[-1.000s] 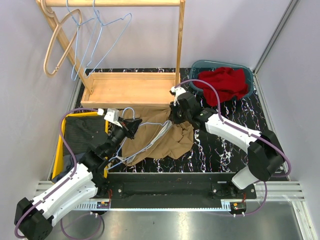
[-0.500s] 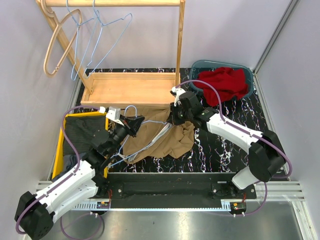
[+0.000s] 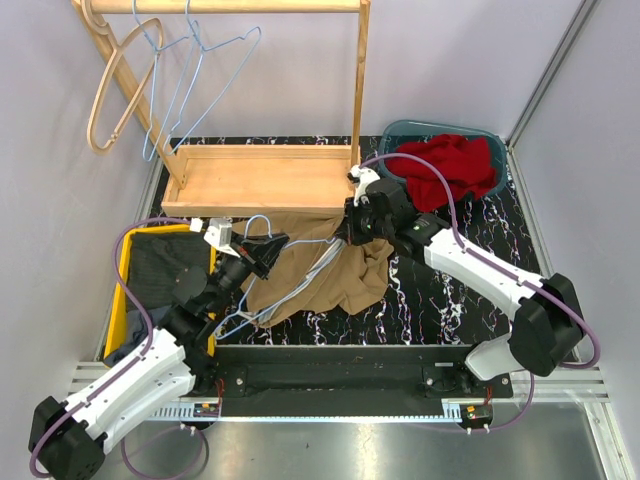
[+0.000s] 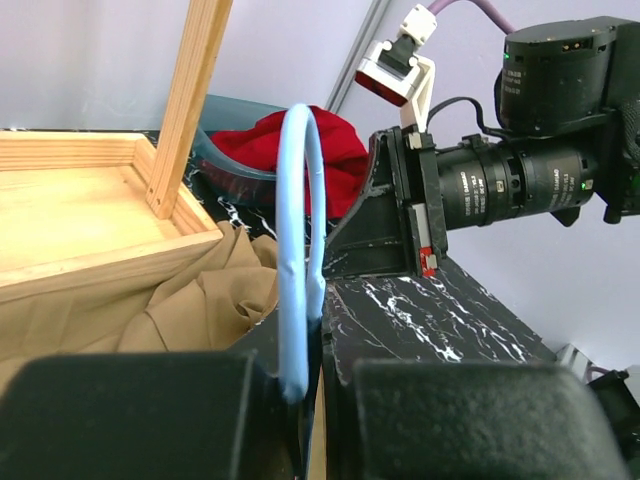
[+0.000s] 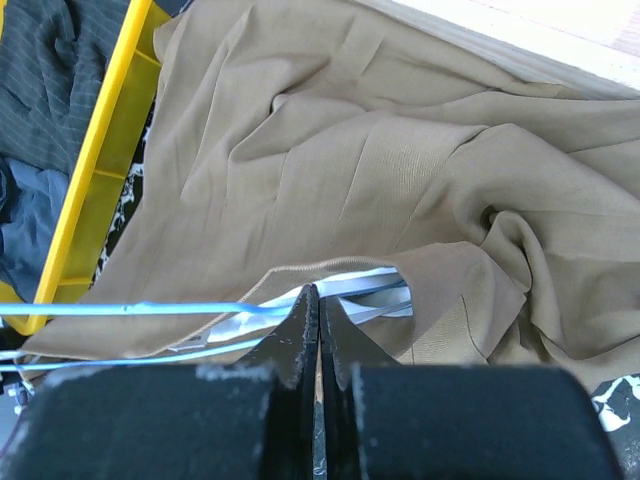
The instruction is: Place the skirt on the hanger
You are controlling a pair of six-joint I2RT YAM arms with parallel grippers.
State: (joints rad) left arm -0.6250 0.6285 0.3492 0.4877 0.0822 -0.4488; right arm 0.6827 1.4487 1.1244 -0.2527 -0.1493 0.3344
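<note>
Pale walls [image 3: 450, 60] surround a black marbled table [image 3: 425, 312].

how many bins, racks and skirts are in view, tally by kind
bins: 2, a yellow bin and a teal bin
wooden rack: 1
tan skirt: 1
total: 4

Desk [image 3: 470, 310]: black, white-veined marble pattern. Directly on it: wooden rack base [image 3: 260, 178] at rear left; tan skirt [image 3: 350, 280] crumpled at centre, touching the base's front edge; teal basin [image 3: 430, 125] rear right; yellow bin [image 3: 121, 290] at left edge.
</note>
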